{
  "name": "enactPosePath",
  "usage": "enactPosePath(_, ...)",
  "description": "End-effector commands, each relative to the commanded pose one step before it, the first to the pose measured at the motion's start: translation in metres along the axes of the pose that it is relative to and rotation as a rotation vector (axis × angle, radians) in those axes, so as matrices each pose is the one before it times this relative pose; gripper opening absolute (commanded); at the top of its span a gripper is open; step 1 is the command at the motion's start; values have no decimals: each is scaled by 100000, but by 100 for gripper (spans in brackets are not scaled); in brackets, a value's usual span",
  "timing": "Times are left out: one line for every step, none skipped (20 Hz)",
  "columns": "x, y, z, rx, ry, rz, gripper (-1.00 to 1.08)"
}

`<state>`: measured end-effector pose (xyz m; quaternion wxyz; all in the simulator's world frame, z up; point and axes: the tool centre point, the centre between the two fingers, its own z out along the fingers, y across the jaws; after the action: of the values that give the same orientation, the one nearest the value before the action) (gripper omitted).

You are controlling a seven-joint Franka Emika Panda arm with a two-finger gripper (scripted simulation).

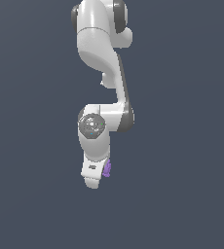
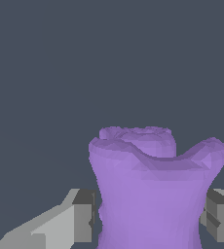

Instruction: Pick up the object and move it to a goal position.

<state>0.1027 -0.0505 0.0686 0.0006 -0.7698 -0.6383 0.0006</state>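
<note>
Purple object (image 2: 150, 194) sits between open gripper (image 2: 150, 216) fingers (image 2: 82, 216); pick not done yet, goal not visible, transport left.

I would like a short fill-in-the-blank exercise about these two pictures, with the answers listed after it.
1. The lumpy object is coloured ____.
2. It sits ____ the two fingers of the hand.
3. The arm is mostly ____ in colour.

Answers: purple; between; white
</note>
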Motion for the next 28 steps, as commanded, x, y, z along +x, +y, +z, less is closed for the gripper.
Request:
enactPosePath(-185, -295, -664, -126, 0, 20, -100)
enactPosePath(-94, -180, -320, 0, 0, 0, -100)
enactPosePath(-104, -201, -360, -10, -68, 6, -100)
enactPosePath(-117, -223, -398, 0, 0, 0, -100)
enactPosePath(-128, -245, -438, 0, 0, 0, -100)
enactPosePath(-140, -268, -479, 0, 0, 0, -100)
enactPosePath(-147, -291, -516, 1, -49, -1, -100)
enactPosePath(-165, -314, -564, 0, 0, 0, -100)
enactPosePath(-178, -338, -608, 0, 0, 0, -100)
enactPosePath(-186, -362, -650, 0, -49, 0, -100)
enactPosePath(-204, -387, -699, 0, 0, 0, -100)
enactPosePath(-218, -412, -746, 0, 0, 0, -100)
enactPosePath(-219, -430, -776, 1, -69, 0, -100)
enactPosePath(-230, -435, -791, 0, 0, 0, -100)
enactPosePath(-232, -438, -800, 0, 0, 0, -100)
enactPosePath(-234, -442, -808, 0, 0, 0, -100)
enactPosePath(-235, -445, -817, 0, 0, 0, -100)
enactPosePath(-225, -447, -819, 4, -69, 0, -100)
enactPosePath(-238, -451, -834, 0, 0, 0, -100)
enactPosePath(-240, -454, -843, 0, 0, 0, -100)
enactPosePath(-241, -457, -852, 0, 0, 0, -100)
enactPosePath(-242, -460, -861, 0, 0, 0, -100)
enactPosePath(-243, -464, -871, 0, 0, 0, -100)
enactPosePath(-245, -467, -882, 0, 0, 0, -100)
enactPosePath(-246, -471, -893, 0, 0, 0, -100)
enactPosePath(-251, -475, -908, -2, 47, -13, -100)
enactPosePath(-250, -479, -919, 0, 0, 0, -100)
enactPosePath(-261, -485, -940, -6, 67, -15, -100)
